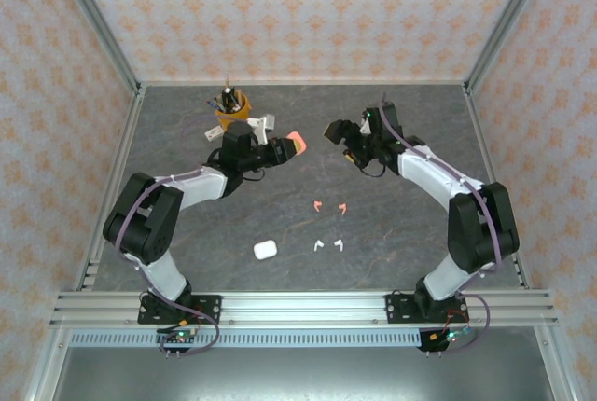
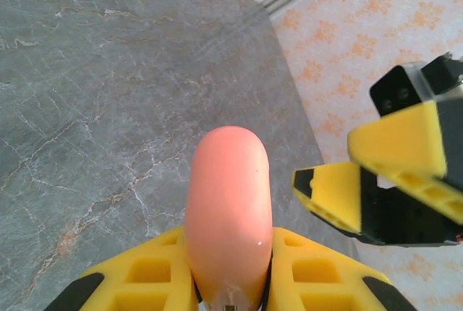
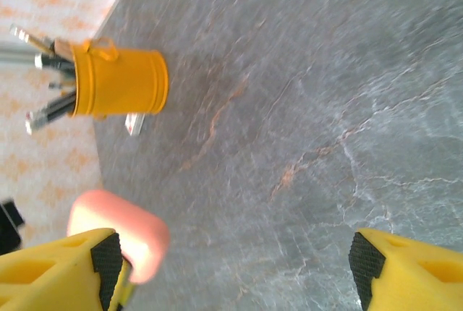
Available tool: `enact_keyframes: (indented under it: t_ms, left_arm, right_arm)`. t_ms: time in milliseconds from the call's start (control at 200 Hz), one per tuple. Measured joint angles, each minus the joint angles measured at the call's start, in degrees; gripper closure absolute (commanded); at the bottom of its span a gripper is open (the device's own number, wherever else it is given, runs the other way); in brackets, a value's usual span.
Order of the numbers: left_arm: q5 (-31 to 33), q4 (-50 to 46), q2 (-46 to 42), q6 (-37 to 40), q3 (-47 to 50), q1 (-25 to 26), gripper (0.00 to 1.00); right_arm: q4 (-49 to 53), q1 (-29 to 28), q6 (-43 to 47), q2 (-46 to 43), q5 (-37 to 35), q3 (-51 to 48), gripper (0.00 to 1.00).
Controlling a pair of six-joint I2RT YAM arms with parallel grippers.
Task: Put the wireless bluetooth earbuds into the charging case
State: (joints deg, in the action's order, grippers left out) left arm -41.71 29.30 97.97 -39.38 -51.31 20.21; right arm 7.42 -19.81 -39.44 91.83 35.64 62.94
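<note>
Item: pink case (image 2: 228, 202), seemingly shut, pinched in left gripper (image 1: 289, 146), far centre; right gripper (image 3: 235, 257) beside it, jaws spread (judged the lid-opening step, needing a careful bite on the lid); pink earbuds (image 1: 318, 205), white earbuds (image 1: 318, 245), white case (image 1: 265, 249): loose on the table (image 1: 420, 233), near centre; yellow cup (image 3: 126, 79): pens (image 3: 40, 43).

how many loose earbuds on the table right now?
4. Two pink earbuds mid-table; two white earbuds just nearer the bases, right of the white case. It could hide more.
</note>
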Motion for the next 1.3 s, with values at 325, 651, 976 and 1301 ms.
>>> enact_keyframes:
  t_ms: [325, 651, 976, 1301]
  left_arm:
    - [-7.85, -7.67, -1.77, 3.98, -2.1, -1.51, 0.9]
    - [-9.16, -9.38, -2.25, 4.98, -3.5, -1.51, 0.9]
    - [-9.01, -11.32, -2.69, 4.98, -4.02, -1.55, 0.91]
    - [-9.81, -13.27, -6.27, 5.66, -4.04, -1.55, 0.91]
  right_arm:
    - [-11.76, -0.42, 3.56, -0.17, 11.76, -2.73, 0.18]
    - [-13.11, -3.74, 4.22, 4.37, 14.1, -0.63, 0.2]
    - [-13.14, -3.87, 4.81, 8.17, 13.9, 1.46, 0.25]
    - [-15.3, -0.39, 1.75, 13.09, 12.15, 1.22, 0.27]
